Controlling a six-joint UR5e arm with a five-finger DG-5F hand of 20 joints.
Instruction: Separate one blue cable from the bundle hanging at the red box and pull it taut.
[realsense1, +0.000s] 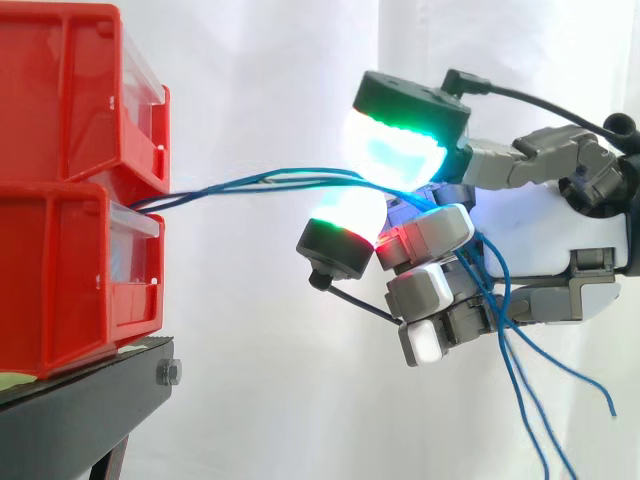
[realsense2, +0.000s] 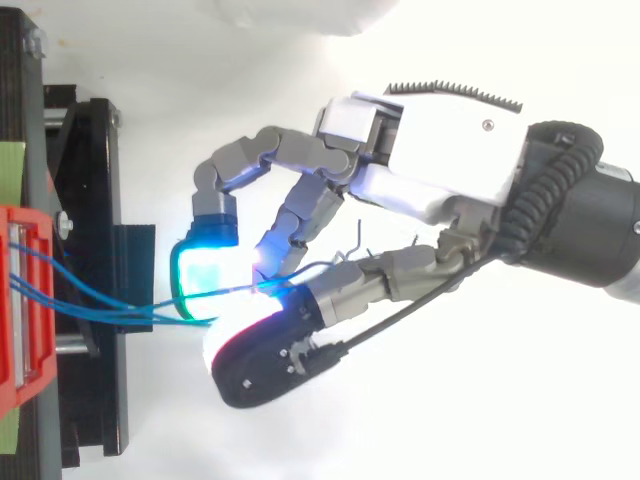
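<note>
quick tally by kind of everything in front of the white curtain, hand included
red bins: 2
black stand: 1
blue cable bundle: 1, strands too tangled to count
hand: 1
total: 5

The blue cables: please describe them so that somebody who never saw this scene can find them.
Start at the two stacked red bins on the black stand. From the gap between them, the blue cables run across to the robot hand, which pinches them, and their ends hang loose below it. Nothing else is thin and blue.
</note>
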